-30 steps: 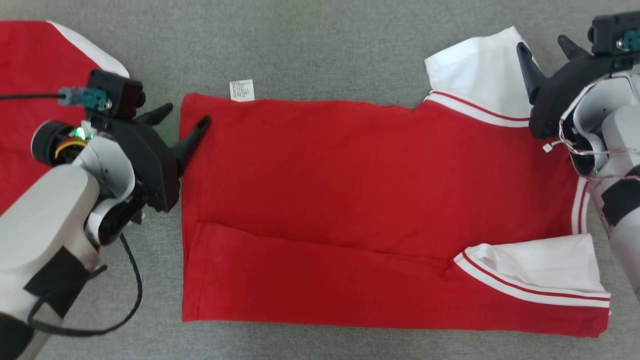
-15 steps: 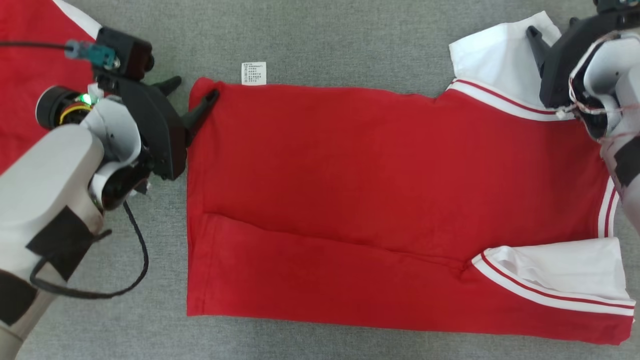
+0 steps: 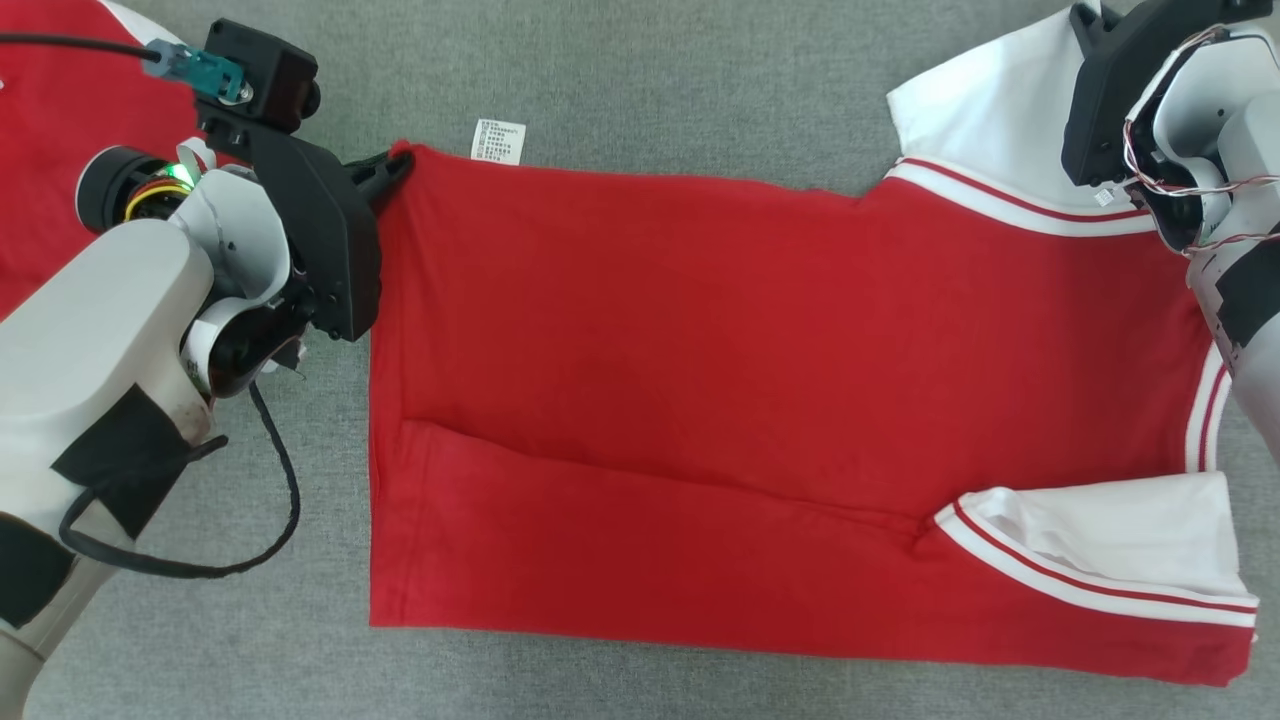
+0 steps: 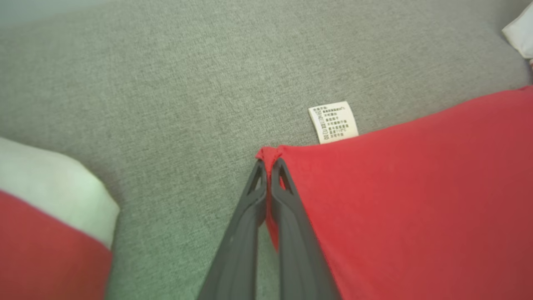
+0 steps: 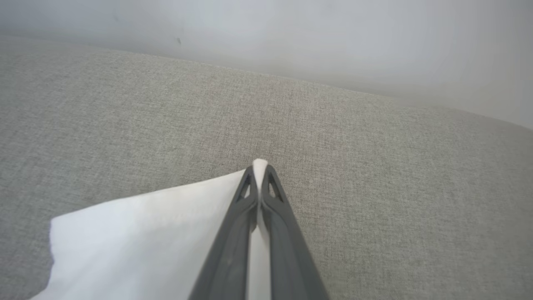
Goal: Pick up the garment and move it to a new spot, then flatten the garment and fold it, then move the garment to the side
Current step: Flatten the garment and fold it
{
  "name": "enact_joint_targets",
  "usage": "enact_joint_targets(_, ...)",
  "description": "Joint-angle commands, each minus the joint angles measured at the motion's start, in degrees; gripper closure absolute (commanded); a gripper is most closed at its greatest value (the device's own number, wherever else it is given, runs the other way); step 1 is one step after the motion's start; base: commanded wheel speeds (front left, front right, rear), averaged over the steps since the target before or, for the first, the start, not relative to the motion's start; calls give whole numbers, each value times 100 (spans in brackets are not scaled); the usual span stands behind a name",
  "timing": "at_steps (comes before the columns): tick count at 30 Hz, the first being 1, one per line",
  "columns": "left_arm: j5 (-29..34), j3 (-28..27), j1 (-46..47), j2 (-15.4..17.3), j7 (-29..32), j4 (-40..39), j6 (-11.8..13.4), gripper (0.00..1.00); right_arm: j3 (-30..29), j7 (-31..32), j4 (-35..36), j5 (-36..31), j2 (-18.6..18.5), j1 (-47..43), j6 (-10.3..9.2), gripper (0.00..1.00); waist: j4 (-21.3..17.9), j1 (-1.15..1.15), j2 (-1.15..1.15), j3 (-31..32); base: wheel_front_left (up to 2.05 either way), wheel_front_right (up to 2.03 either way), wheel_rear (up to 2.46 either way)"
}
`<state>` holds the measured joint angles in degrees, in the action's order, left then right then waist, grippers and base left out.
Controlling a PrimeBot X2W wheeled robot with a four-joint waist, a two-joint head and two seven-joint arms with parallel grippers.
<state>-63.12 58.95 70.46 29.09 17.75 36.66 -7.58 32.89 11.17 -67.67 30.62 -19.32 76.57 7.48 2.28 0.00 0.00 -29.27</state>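
A hem corner of the red garment (image 3: 700,350) is pinched between the closed fingers of the left gripper (image 4: 268,161), and the cloth is spread flat to that gripper's right. Just beyond its tips a white care label (image 4: 333,122) is seen on the grey surface (image 4: 166,83). A second red-and-white garment (image 4: 46,233) lies apart to its left. A white sleeve corner of the garment is clamped in the right gripper (image 5: 260,168).
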Motion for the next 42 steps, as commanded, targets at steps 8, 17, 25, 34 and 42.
enact_joint_targets(8, 70, -16, -401, 114, -953, -22, 23, 100, 95, -1066, 142, 315, -152, -464, 1, 100, -139, 0, 0, 496, 0, 0, 0)
enact_joint_targets(17, 207, -28, -1235, 184, -1899, -262, 413, 100, 262, -2055, 734, 780, -288, -1440, 1, 100, -297, 0, 0, 988, 0, 0, 0)
enact_joint_targets(25, 219, -29, -2107, 313, -2578, -568, 840, 100, 314, -2552, 1691, 1128, -577, -2688, 1, 100, -498, 0, 0, 1302, 0, 0, 0)
enact_joint_targets(34, 143, -203, -2927, 500, -3134, -971, 1267, 100, -344, -2638, 2989, 1091, -784, -4211, 1, 100, -630, 0, 0, 1543, 0, 0, 0)
enact_joint_targets(42, 363, -494, -3502, 400, -3289, -1270, 1464, 100, -1385, -2601, 4402, 829, -600, -5840, 1, 100, -548, 0, 0, 1682, 0, 0, 0)
